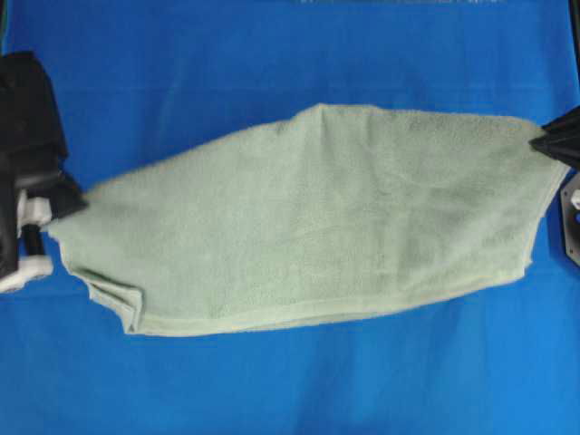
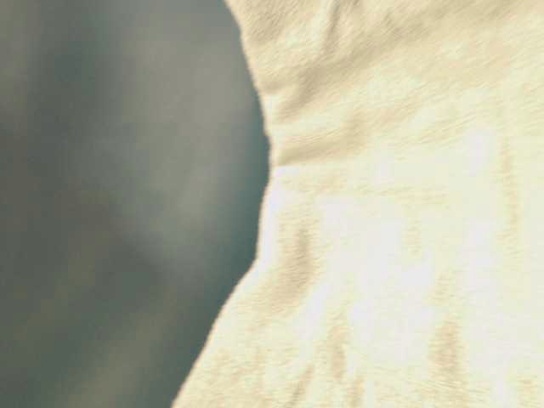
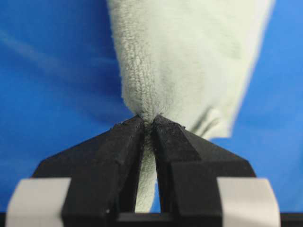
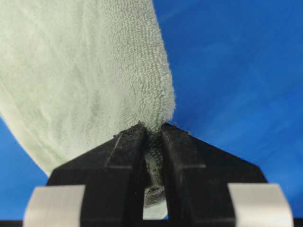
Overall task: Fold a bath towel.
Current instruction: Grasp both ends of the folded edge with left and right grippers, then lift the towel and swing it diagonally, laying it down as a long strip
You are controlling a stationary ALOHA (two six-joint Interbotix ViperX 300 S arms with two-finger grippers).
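Starting at the left edge, the left gripper (image 1: 68,201) is clamped tight on the towel's end, jaws pinched together on a bunched corner of cloth, plain in the left wrist view. From there the bath towel (image 1: 317,217) stretches across the blue table cloth (image 1: 181,72), long axis running side to side between the two arms, sagging in the middle, lower hem doubled. Over on the right, the right gripper (image 1: 551,143) bites the opposite end, jaws closed on terry. Each arm owns its own end, so I'd judge the coming fold turns on carrying both ends together across that long axis
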